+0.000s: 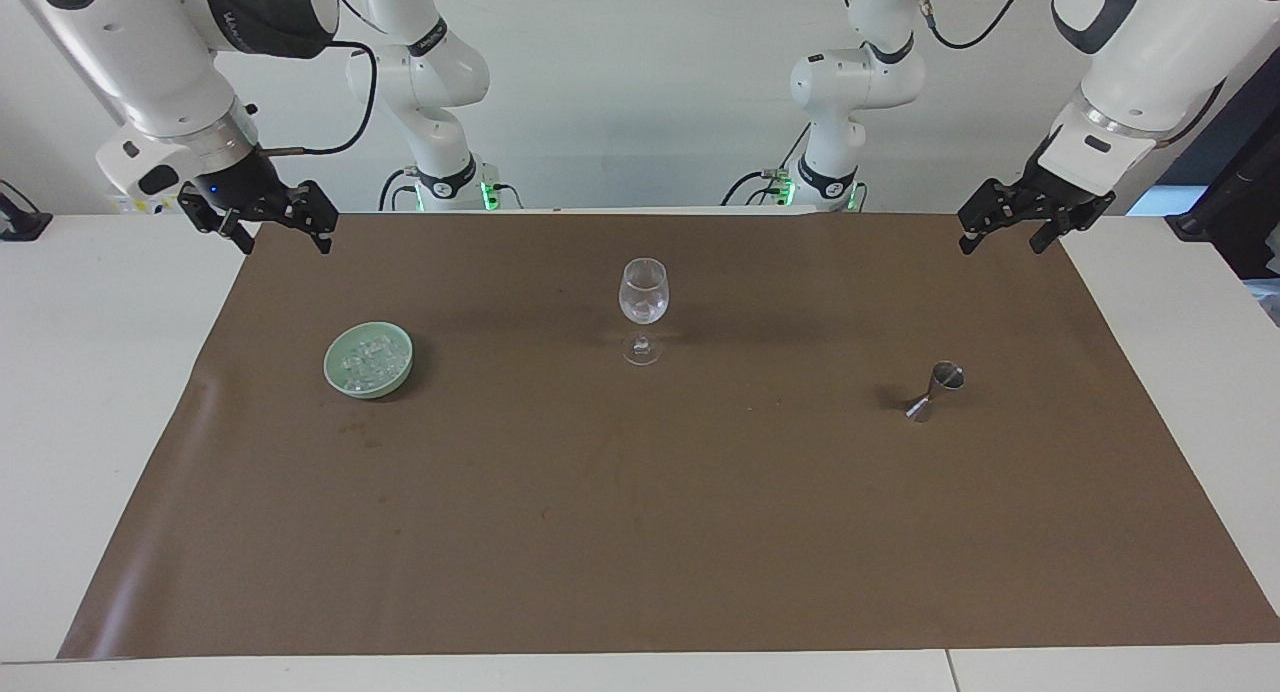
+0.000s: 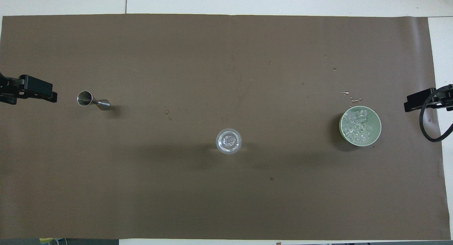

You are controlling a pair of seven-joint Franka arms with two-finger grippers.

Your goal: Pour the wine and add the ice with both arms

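We see both arms raised, nothing in either. Left gripper (image 1: pixel 1010 229) hangs over the mat edge at the left arm's end, jaws spread wide and empty. Right gripper (image 1: pixel 268 229) hangs over the mat edge at the right arm's end, jaws also wide apart and empty. In the overhead view only their black tips show at the side edges: left gripper (image 2: pixel 33 93), right gripper (image 2: pixel 421 100).

The ice (image 1: pixel 366 359) sits heaped in the pale green bowl (image 1: pixel 333 369) on the brown mat (image 1: pixel 640 532), toward the right arm's end of the worktop (image 1: pixel 90 372); overhead, the ice (image 2: pixel 358 124) fills most of the bowl (image 2: pixel 378 130). A few droplets or chips (image 2: pixel 350 94) lie on the mat just beside the bowl, farther from the robots.

Wine glass (image 1: pixel 642 307) stands upright mid-mat, between bowl and jigger. We can't tell what's in it, if anything. Steel jigger (image 1: pixel 935 389) stands toward the left arm's end, well apart from the glass.
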